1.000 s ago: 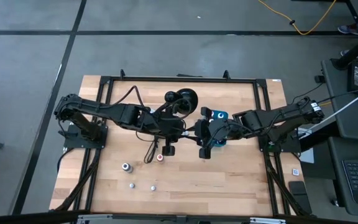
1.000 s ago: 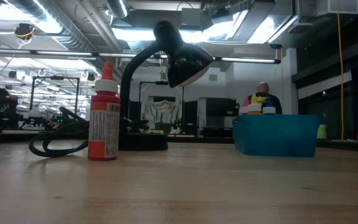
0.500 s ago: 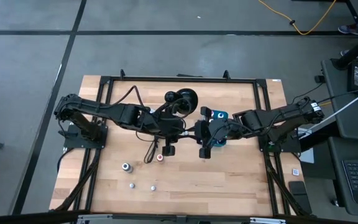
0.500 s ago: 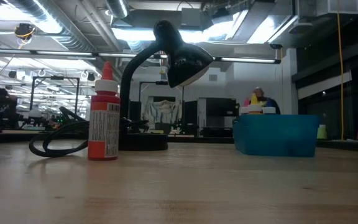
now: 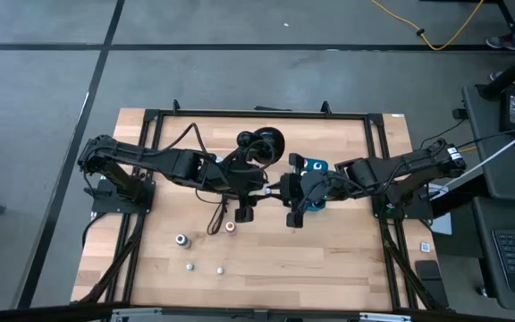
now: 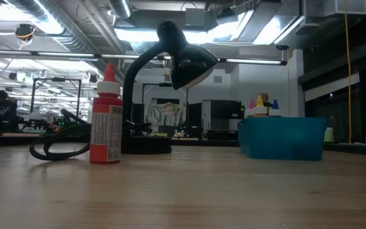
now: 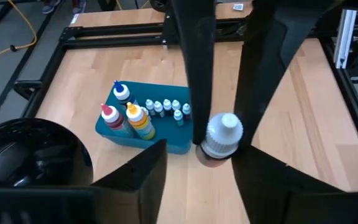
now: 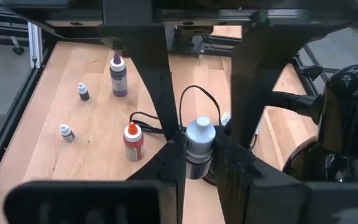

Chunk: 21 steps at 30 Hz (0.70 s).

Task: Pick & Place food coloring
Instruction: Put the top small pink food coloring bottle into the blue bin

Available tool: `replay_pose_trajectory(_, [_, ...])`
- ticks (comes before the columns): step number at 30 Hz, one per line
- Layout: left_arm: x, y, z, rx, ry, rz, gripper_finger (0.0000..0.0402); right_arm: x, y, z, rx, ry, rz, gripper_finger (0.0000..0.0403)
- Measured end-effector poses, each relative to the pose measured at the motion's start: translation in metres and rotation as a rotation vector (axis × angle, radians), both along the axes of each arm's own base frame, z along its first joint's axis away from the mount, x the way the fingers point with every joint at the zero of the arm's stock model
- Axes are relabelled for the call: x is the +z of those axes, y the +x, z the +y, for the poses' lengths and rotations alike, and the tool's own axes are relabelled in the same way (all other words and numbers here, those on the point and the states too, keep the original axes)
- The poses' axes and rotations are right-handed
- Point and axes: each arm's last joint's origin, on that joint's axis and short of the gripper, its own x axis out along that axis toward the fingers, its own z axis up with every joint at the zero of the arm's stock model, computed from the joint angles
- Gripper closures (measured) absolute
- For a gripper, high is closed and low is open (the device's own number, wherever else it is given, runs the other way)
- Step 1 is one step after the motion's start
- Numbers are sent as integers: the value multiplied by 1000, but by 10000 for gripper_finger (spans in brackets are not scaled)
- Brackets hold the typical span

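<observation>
A white-capped dropper bottle (image 8: 199, 142) hangs in mid-air between the two grippers over the table's middle. My right gripper (image 8: 199, 163) is shut on it and comes from the table's right (image 5: 288, 190). My left gripper (image 7: 201, 149) comes from the left (image 5: 268, 190) and is open, with a finger on either side of the same bottle (image 7: 224, 132). I cannot tell whether it touches. The teal box (image 5: 318, 166) stands on the table under the right arm and holds several bottles (image 7: 143, 119). More bottles stand on the table: a red one (image 5: 230, 227), a purple one (image 8: 118, 78) and small ones (image 5: 189, 266). My right gripper pinches the bottle by its body just below the white cap (image 8: 197, 154), between its two fingers (image 8: 170, 163). They come roughly level from the table's right side. The bottle stands upright, cap up, and is lifted clear of the table.
The black desk lamp (image 5: 262, 143) stands at the far middle of the table. Its cord (image 5: 215, 215) loops beside the red bottle (image 6: 107, 114). A black frame rail (image 5: 257, 114) runs round the table's edges. Bare wood lies along the near edge (image 5: 311, 268).
Both arms and the bottle have kept their places. In the low view a person far behind the teal box has sunk lower, the head still partly in sight.
</observation>
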Motion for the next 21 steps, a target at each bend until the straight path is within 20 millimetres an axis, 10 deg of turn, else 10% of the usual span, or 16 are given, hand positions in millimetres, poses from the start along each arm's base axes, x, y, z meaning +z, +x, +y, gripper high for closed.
replay_pose_trajectory(21, [-5, -17, 16, 61, -5, 153, 150, -11, -8, -4, -175, 57, 96, 334])
